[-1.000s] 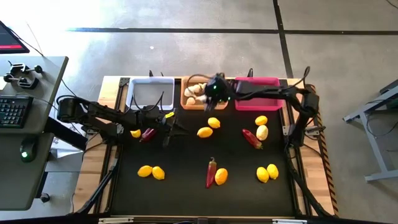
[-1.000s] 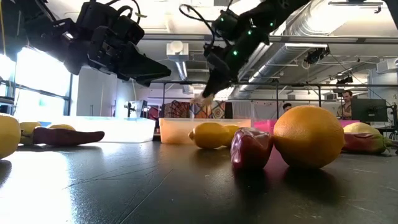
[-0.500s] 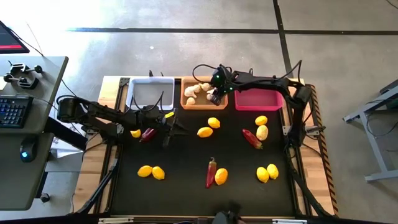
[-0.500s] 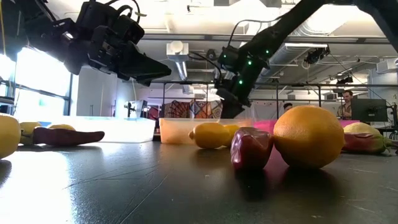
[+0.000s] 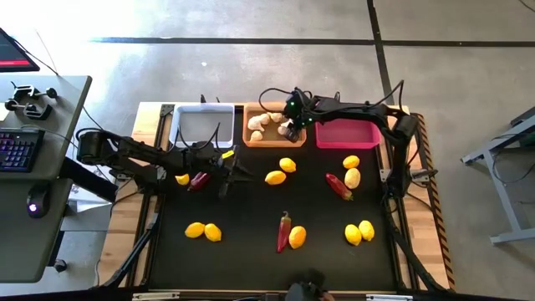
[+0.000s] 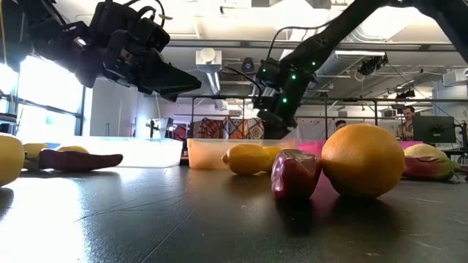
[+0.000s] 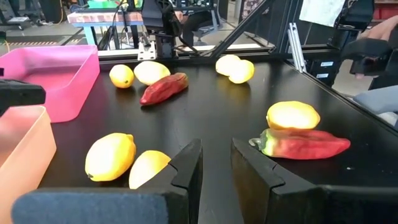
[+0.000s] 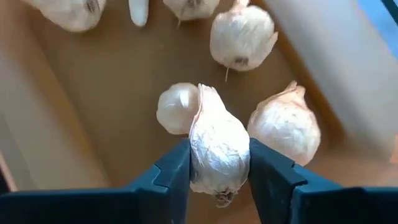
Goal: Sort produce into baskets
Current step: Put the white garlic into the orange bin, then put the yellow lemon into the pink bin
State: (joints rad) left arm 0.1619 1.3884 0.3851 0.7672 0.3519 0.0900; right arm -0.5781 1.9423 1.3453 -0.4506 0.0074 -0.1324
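My right gripper (image 5: 290, 127) is in the orange basket (image 5: 248, 132) at the far middle, shut on a white garlic bulb (image 8: 219, 146). Several garlic bulbs (image 8: 244, 36) lie on the basket's floor around it. The white basket (image 5: 177, 125) stands to its left and the pink basket (image 5: 347, 134) to its right. Lemons (image 5: 287, 165) and dark red chilis (image 5: 338, 186) lie scattered on the black mat. My left gripper (image 5: 226, 165) hangs over the mat's left half, beside a chili (image 5: 199, 181), empty, with a narrow gap between its fingers (image 7: 216, 168). My right gripper pinches the garlic bulb by its two opposite sides (image 8: 202, 155) between its two fingers. The fingers come from above, pointing down into the orange basket. The bulb is held just about at the basket's floor, among the other bulbs.
Lemon pairs lie at the near left (image 5: 205, 231) and near right (image 5: 359, 232). A chili with a lemon (image 5: 291, 234) lies at the near middle. Desks stand beyond the table on both sides, and a person (image 6: 406, 117) shows far off in the room.
My right gripper has gone down with the garlic bulb, from above the orange basket's rim into the basket, and has stayed shut on it. In the last half second it has hardly moved.
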